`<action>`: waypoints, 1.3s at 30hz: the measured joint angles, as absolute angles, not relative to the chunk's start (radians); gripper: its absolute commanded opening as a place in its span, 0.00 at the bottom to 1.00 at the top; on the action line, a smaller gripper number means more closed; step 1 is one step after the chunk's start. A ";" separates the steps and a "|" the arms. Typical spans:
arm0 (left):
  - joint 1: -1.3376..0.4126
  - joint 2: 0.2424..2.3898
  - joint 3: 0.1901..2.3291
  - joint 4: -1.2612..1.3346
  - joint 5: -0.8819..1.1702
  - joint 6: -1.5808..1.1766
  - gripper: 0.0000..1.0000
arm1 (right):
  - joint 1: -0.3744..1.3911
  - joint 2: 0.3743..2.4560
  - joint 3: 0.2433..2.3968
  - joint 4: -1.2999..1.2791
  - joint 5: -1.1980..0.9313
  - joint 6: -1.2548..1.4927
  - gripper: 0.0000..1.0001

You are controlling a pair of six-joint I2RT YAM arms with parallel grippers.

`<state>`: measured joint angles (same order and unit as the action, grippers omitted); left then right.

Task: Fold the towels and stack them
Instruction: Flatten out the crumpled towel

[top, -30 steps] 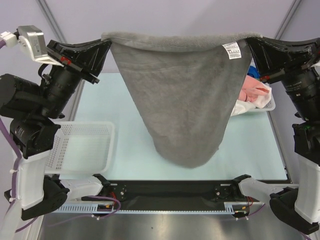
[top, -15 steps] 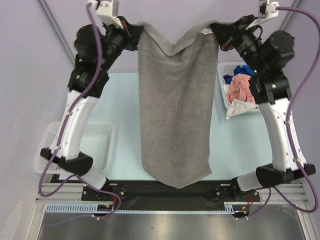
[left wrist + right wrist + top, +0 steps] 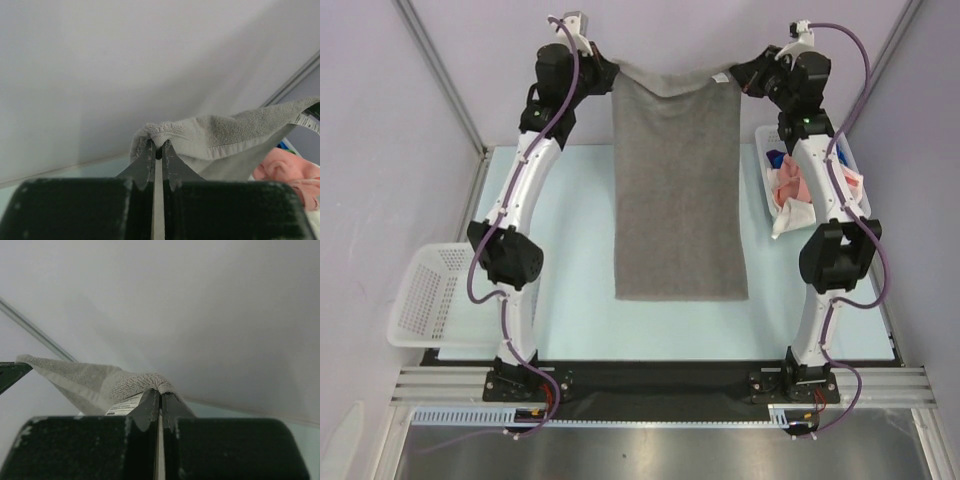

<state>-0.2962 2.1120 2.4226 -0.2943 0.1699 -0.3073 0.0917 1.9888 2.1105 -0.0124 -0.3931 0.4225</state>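
A grey towel (image 3: pixel 677 180) stretches from the far end of the table toward me, its near edge lying on the pale mat. My left gripper (image 3: pixel 612 73) is shut on its far left corner (image 3: pixel 150 131). My right gripper (image 3: pixel 738 77) is shut on the far right corner (image 3: pixel 150 381), where a white tag (image 3: pixel 124 404) shows. Both arms reach far forward and high. More towels, pink (image 3: pixel 790 180), blue (image 3: pixel 774 157) and white (image 3: pixel 792 216), lie heaped in a basket at the right.
A white lattice basket (image 3: pixel 855 190) holding the heap stands at the right edge of the mat. Another white lattice basket (image 3: pixel 425 300) sits at the near left, hanging over the table edge. Lilac walls close the back and sides.
Both arms have swung from close to the camera out to the far end of the table, carrying the towel's top edge. The towel went from hanging spread between the grippers to lying partly on the mat.
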 measured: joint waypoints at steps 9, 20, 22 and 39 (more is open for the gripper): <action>-0.286 2.119 2.224 -0.110 0.199 -0.355 0.00 | 0.069 2.068 2.075 0.066 -0.418 0.478 0.00; -0.313 1.971 1.615 0.102 0.205 -0.447 0.00 | 0.057 1.988 1.772 0.014 -0.435 0.524 0.00; -0.323 1.936 1.536 0.114 0.192 -0.456 0.00 | 0.054 1.954 1.698 0.004 -0.442 0.526 0.00; -0.345 1.896 1.725 0.171 0.060 -0.369 0.00 | 0.024 2.044 1.886 0.083 -0.477 0.589 0.00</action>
<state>-0.3447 1.8961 1.7252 0.1715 0.0601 -0.3687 0.0242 2.0441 1.8858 0.0830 -0.4767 0.5888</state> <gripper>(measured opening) 0.044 0.023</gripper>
